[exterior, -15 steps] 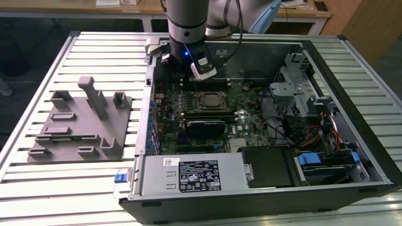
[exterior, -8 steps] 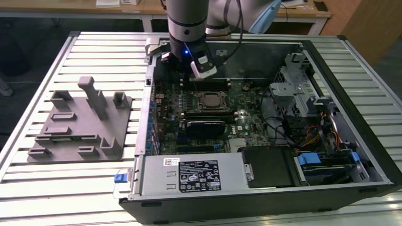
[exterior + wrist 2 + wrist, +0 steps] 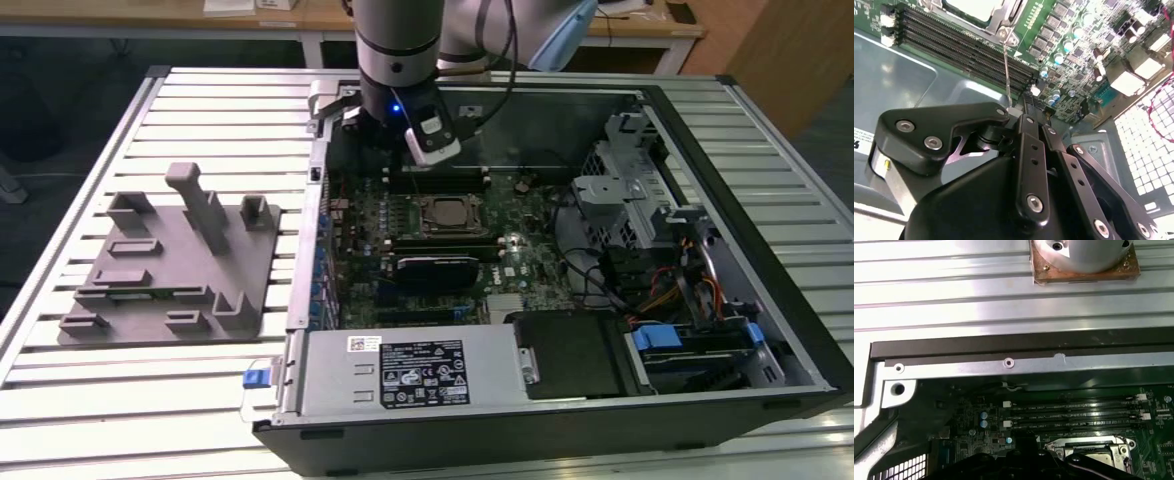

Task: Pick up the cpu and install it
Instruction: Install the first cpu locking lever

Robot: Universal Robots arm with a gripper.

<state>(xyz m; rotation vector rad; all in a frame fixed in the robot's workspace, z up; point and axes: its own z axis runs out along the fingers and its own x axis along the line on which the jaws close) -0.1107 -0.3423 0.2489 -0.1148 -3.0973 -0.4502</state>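
The cpu (image 3: 446,213) lies inside the socket frame (image 3: 414,222) of the open case (image 3: 754,240), so it appears seated. The pincer (image 3: 424,160) hangs just beside it, over the memory slots (image 3: 461,181). It is together, with nothing held.

Silver ribbed metal table (image 3: 147,400) carrying two items in exterior view. Flat grey plastic fixture block with upright posts and slots (image 3: 174,270) lying toward exterior view's left. Open black computer tower case (image 3: 534,445) lying on its side just beside it. In first wrist view, table (image 3: 954,290) bearing brownish mounting plate (image 3: 1040,273) under silver cylindrical base (image 3: 1084,252).
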